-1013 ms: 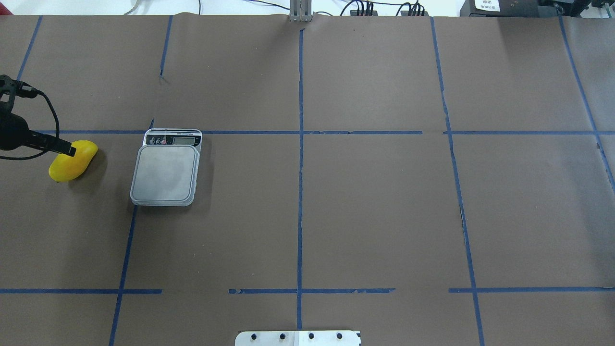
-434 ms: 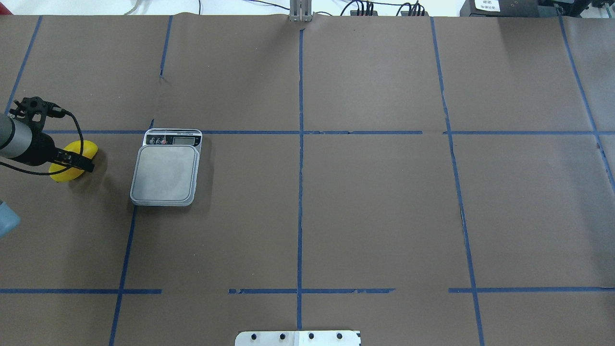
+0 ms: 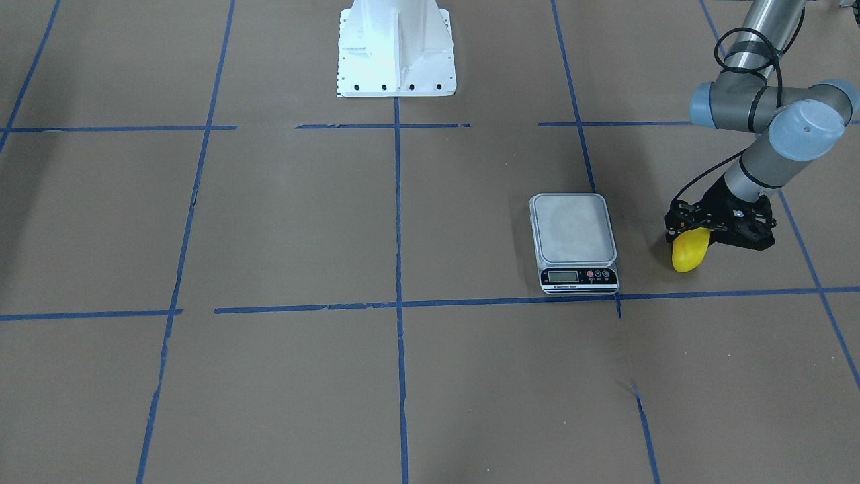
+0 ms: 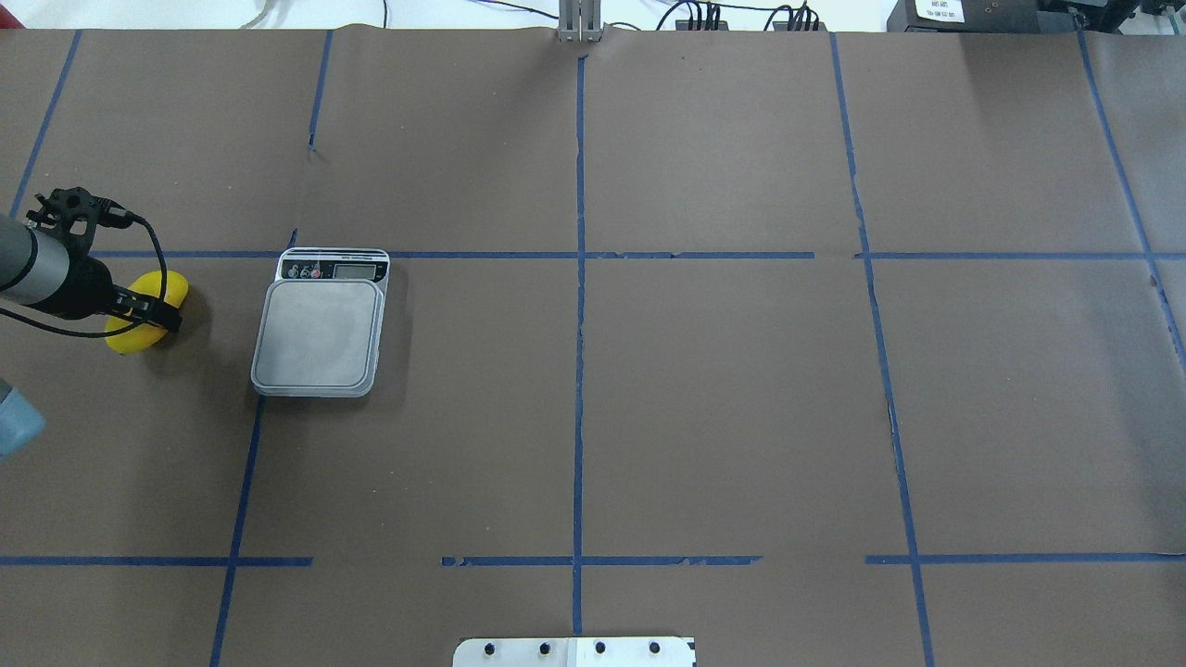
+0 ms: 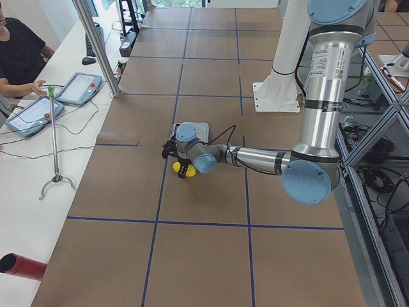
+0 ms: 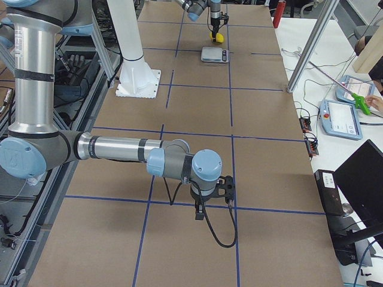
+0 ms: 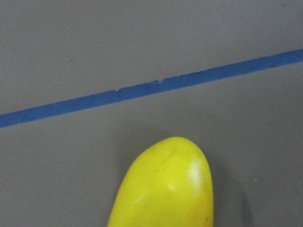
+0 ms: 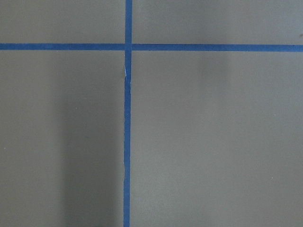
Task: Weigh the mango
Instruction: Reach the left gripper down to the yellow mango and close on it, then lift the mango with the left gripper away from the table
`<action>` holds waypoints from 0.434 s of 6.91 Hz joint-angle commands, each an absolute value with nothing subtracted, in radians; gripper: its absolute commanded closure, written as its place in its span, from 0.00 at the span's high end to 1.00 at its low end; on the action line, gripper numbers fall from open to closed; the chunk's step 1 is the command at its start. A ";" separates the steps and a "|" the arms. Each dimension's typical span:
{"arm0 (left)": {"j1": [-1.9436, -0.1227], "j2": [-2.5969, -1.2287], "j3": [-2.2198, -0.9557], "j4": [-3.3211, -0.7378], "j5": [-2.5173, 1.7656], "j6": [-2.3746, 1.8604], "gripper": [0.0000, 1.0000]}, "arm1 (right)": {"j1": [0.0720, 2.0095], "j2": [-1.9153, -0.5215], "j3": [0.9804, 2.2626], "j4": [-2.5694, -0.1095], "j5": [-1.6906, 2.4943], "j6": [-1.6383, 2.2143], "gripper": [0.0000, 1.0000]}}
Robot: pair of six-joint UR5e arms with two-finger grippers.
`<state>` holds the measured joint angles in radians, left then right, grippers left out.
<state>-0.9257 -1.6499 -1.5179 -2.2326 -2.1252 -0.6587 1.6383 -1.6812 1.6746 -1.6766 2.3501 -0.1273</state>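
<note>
Ideally the left claw [image 4: 148, 313], over the mango [image 4: 125, 339] beside the scale [image 4: 318, 333], squeezes gently mid-body; whether it grips yet cannot be told.

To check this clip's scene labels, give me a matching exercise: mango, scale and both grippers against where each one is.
Things:
1. mango
2. scale
3. left gripper
4. right gripper

Places or states:
A. over a tape crossing, far from the scale
B. down at the mango
C. beside the scale, not on it
D. nothing on top, display end away from the robot

Pairs: 1-C, 2-D, 3-B, 4-A
</note>
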 commanded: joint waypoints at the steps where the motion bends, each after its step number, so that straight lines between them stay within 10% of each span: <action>1: -0.943 -1.634 -1.598 -2.211 -2.134 -0.655 0.00 | 1.638 -1.681 1.675 -1.677 2.350 -0.127 1.00; 3: -1.082 -1.634 -1.807 -1.915 -2.164 -0.518 0.00 | 1.638 -1.681 1.675 -1.677 2.350 -0.127 1.00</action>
<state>-1.0072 -1.6354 -1.6813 -2.0904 -2.1464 -0.6162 1.6383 -1.6813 1.6749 -1.6767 2.3501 -0.1273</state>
